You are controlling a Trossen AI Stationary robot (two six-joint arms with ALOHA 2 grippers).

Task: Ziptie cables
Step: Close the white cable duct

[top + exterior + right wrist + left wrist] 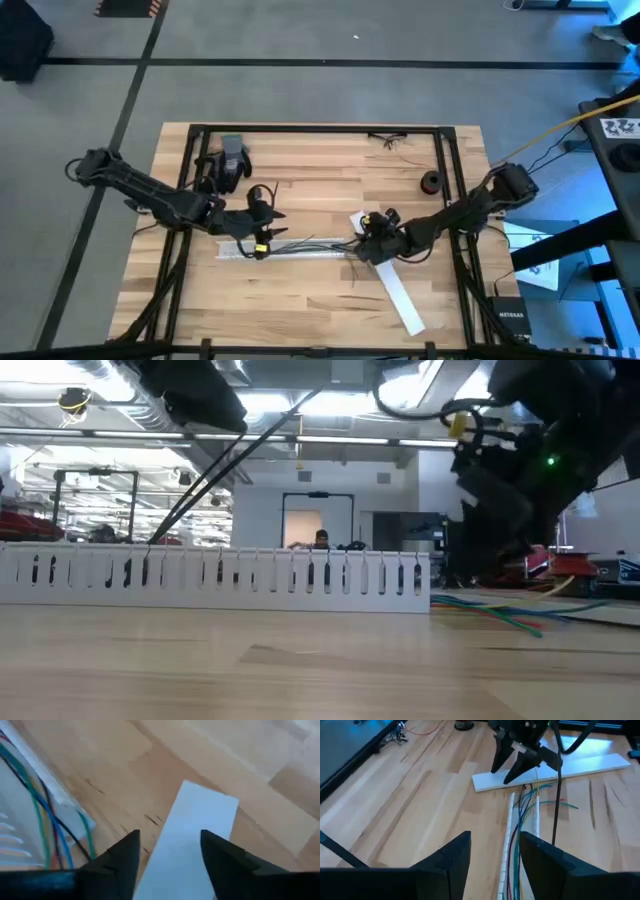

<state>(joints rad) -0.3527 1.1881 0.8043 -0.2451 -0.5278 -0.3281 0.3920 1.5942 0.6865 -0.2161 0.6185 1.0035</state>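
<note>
The cables [310,243] are thin coloured wires lying along a white slotted strip [235,250] at the table's middle, and their ends fan out on the wood [555,802]. My left gripper [262,240] is open at the strip's left part, its fingers [455,857] on either side of the slotted wall and wires. My right gripper [362,245] is open at the cables' right end, pointing down over the far end of a flat white strip [195,830]. In the left wrist view it shows farther off [502,775]. My left gripper touches nothing that shows. My right gripper's fingertips [495,767] stand at the flat white strip's far end [485,782], coming from above. Whether they touch it, I cannot tell.
The flat white strip [400,295] runs slanting toward the near right corner. A black roll [431,182] lies at the far right, a grey object [234,158] at the far left, and thin dark wire bits [388,138] by the far edge. A black frame [320,128] rims the table.
</note>
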